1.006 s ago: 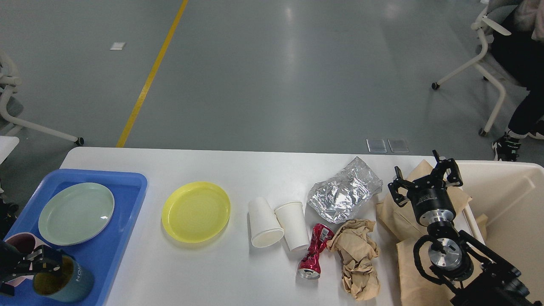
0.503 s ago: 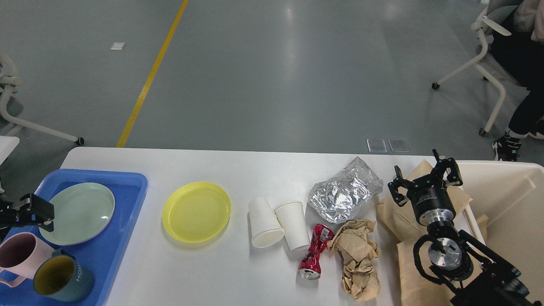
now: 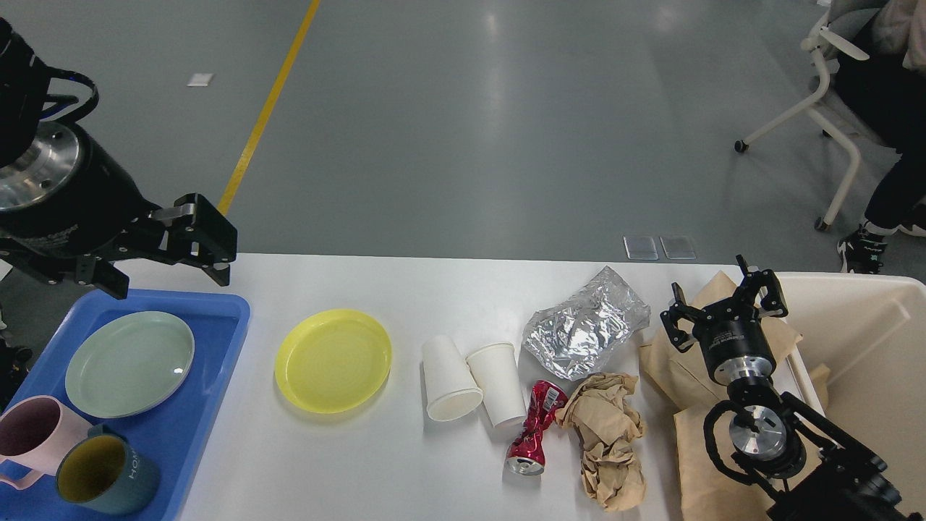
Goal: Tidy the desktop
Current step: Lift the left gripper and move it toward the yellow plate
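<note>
The white desktop (image 3: 405, 289) holds a yellow plate (image 3: 333, 359), two white paper cups (image 3: 450, 378) lying side by side, a crushed red can (image 3: 533, 428), a crumpled foil bag (image 3: 586, 323) and crumpled brown paper (image 3: 608, 438). My left gripper (image 3: 163, 278) is open and empty, raised above the table's far left corner, over the back of the blue tray (image 3: 195, 405). My right gripper (image 3: 720, 300) is open and empty above flat brown paper bags (image 3: 687, 376) at the right.
The blue tray holds a pale green plate (image 3: 130, 362), a pink mug (image 3: 32, 430) and a teal mug (image 3: 105, 474). A cream bin (image 3: 868, 340) stands at the right edge. Chairs and a seated person (image 3: 890, 94) are on the floor beyond.
My left gripper has left the teal mug in the tray and risen up and toward the far side, ending open above the tray's back edge. The right arm has not moved.
</note>
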Tool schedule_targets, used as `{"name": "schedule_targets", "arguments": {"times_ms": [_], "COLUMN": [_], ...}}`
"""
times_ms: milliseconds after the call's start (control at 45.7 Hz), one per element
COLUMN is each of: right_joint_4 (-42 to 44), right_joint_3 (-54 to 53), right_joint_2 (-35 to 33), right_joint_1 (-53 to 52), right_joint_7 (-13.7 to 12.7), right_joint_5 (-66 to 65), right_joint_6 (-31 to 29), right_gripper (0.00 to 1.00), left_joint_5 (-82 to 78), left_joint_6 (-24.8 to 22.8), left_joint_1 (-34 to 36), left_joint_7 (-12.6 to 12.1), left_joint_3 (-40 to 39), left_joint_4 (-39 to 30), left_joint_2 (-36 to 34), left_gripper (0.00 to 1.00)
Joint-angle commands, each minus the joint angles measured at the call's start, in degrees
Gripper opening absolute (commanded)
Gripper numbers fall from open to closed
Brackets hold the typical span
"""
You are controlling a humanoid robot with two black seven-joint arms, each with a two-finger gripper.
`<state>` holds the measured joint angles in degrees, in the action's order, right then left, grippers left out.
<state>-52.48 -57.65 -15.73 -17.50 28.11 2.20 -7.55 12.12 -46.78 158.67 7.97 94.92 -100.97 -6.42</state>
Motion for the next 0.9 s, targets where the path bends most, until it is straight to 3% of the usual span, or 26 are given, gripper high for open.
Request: {"name": "schedule_targets", "arguments": {"times_ms": [0, 284, 394, 591, 722, 875], "right_joint_4": [-0.1, -0.1, -0.1, -0.1, -0.1, -0.1], "right_joint_3": [0.0, 0.0, 0.0, 0.0, 0.0, 0.0], "right_joint_2": [0.0, 0.0, 0.0, 0.0, 0.0, 0.0], "right_joint_1": [0.0, 0.0, 0.0, 0.0, 0.0, 0.0], "right_joint_7": [0.0, 0.0, 0.0, 0.0, 0.0, 0.0], "right_joint_5": [0.0, 0.0, 0.0, 0.0, 0.0, 0.0], "right_joint_6": [0.0, 0.0, 0.0, 0.0, 0.0, 0.0], "right_gripper": [1.0, 1.0, 1.0, 1.0, 1.0, 1.0], "left_joint_5": [2.8, 7.6, 9.8, 11.8, 11.1, 11.0], "left_joint_6": [-1.2, 2.8, 4.5, 9.0, 16.3, 22.0], "left_joint_1": [0.7, -7.6, -12.8, -31.2, -44.4, -56.0], "left_joint_7": [0.4, 0.4, 0.3, 0.4, -0.1, 0.6], "left_joint_3": [-2.2, -2.5, -2.1, -2.5, -6.1, -8.1], "left_joint_4": [0.0, 0.9, 2.2, 11.0, 17.5, 22.5], "left_joint_2": [3.2, 2.3, -0.9, -5.2, -7.6, -9.7], "left_gripper": [0.91, 0.91, 0.82, 0.85, 0.94, 0.94]}}
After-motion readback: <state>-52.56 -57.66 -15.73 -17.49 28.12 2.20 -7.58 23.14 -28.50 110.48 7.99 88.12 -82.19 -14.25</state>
